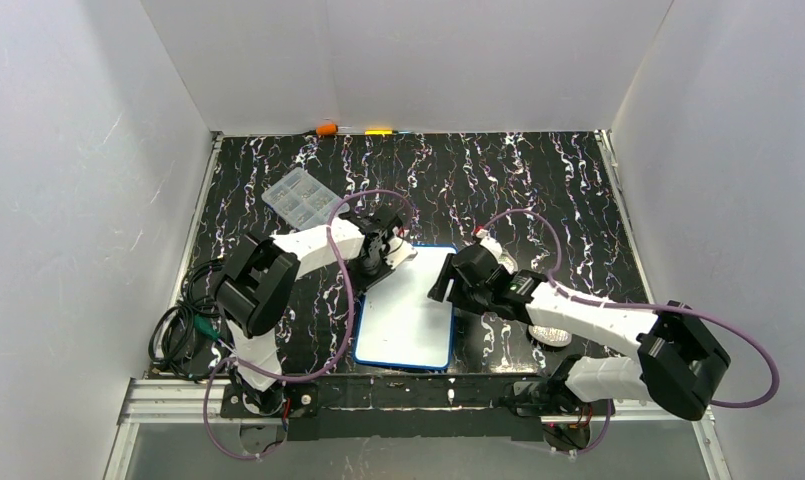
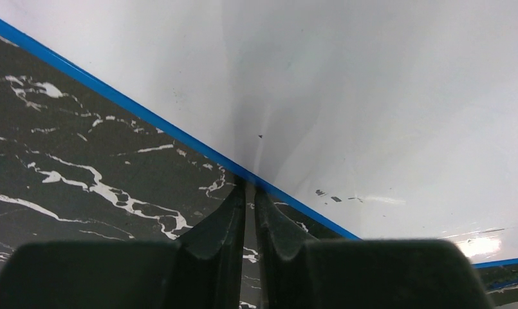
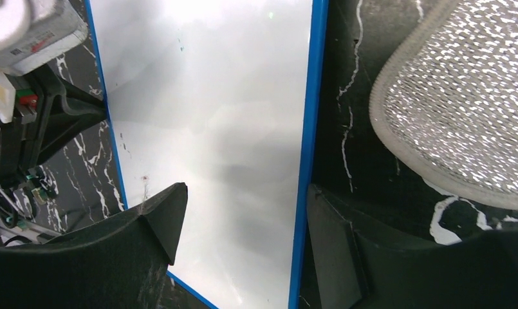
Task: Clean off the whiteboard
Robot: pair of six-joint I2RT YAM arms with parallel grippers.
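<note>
Closed left hand [image 2: 250, 183] pins the flat white blue-rimmed whiteboard [image 1: 403, 315] at eleven o'clock; right hand [image 3: 246, 193], open (empty), straddles its three-o'clock rim. A snagged finger could skid it.

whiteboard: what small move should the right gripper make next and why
Probably shift the right gripper sideways over the grey pad and close on it: its jaws stand open and empty astride the blue rim of the whiteboard, the pad lies just beside, and a few small specks show on the board.
</note>
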